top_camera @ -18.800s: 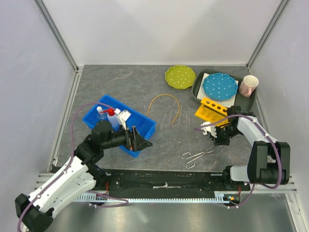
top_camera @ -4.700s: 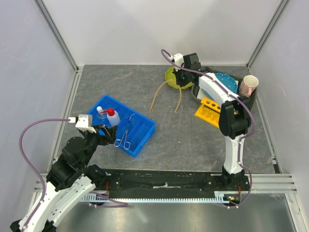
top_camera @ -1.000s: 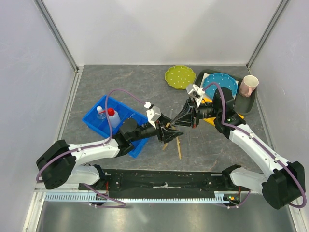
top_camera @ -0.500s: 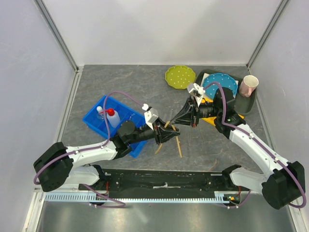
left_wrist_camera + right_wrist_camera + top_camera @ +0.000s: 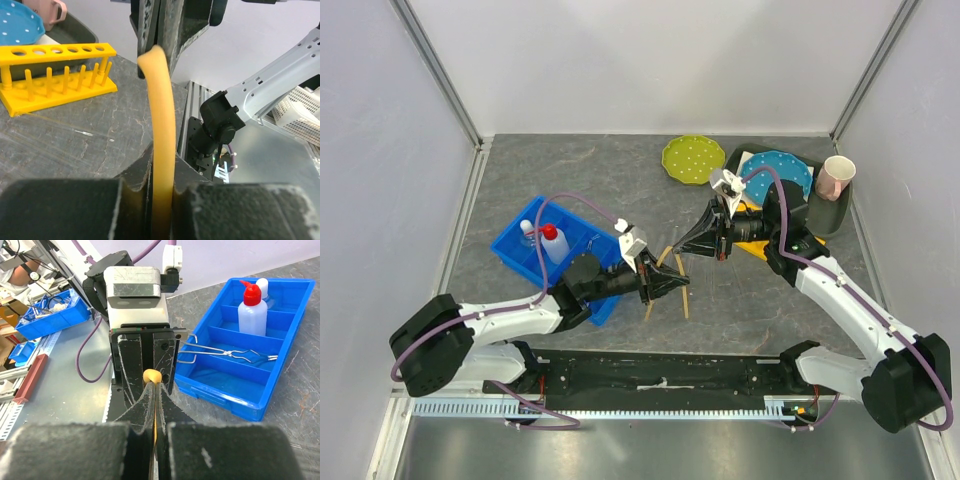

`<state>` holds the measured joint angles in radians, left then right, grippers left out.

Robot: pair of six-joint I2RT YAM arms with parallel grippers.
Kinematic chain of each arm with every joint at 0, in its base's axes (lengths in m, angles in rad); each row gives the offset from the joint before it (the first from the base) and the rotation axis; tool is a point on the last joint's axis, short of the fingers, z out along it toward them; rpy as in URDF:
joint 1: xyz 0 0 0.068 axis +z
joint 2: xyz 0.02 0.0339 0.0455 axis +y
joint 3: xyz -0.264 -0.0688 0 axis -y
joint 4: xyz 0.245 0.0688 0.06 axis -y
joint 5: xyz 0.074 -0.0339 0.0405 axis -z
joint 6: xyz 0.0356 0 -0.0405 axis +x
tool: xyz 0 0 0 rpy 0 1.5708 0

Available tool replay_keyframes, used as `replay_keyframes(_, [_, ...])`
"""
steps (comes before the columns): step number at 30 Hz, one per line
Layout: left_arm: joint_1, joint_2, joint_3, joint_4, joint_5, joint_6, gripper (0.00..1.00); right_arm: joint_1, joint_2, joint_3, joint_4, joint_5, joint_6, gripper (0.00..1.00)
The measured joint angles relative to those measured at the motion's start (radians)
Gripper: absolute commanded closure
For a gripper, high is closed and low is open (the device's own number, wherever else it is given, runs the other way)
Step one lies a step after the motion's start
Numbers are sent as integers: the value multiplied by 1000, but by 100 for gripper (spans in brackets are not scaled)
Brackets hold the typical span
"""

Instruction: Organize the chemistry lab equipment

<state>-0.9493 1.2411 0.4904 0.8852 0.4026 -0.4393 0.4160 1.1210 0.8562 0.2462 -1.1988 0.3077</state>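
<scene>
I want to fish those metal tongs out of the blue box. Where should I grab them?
Probably at the middle, where the two wires of the metal tongs cross. Come straight down from above: they lie across the blue tray with their handles out over the rim, and its walls block the sides.

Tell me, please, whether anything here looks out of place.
The tube is pinched at once by the left gripper and right gripper, its ends hanging free. Loose glass tubes lie beside the rack.
</scene>
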Motion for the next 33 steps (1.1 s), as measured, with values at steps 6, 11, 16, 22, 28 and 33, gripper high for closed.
replay_keyframes(6, [0, -7, -21, 7, -1, -24, 98, -5, 5, -2, -1, 9, 3, 100])
replay_keyframes(11, [0, -37, -37, -20, -6, -40, 98, -8, 5, -4, -32, 24, -18, 93])
replay_keyframes(16, [0, -121, -29, -215, -32, -55, 98, -9, 5, -4, -85, 44, -72, 41])
replay_keyframes(22, [3, -231, 84, -674, -103, -58, 98, -28, 0, 53, -311, 105, -273, 15])
replay_keyframes(28, [64, -327, 284, -1182, -181, -44, 98, -142, -60, 105, -469, 195, -449, 9])
replay_keyframes(33, [130, -245, 473, -1528, -274, -3, 98, -180, -74, 36, -515, 225, -535, 7])
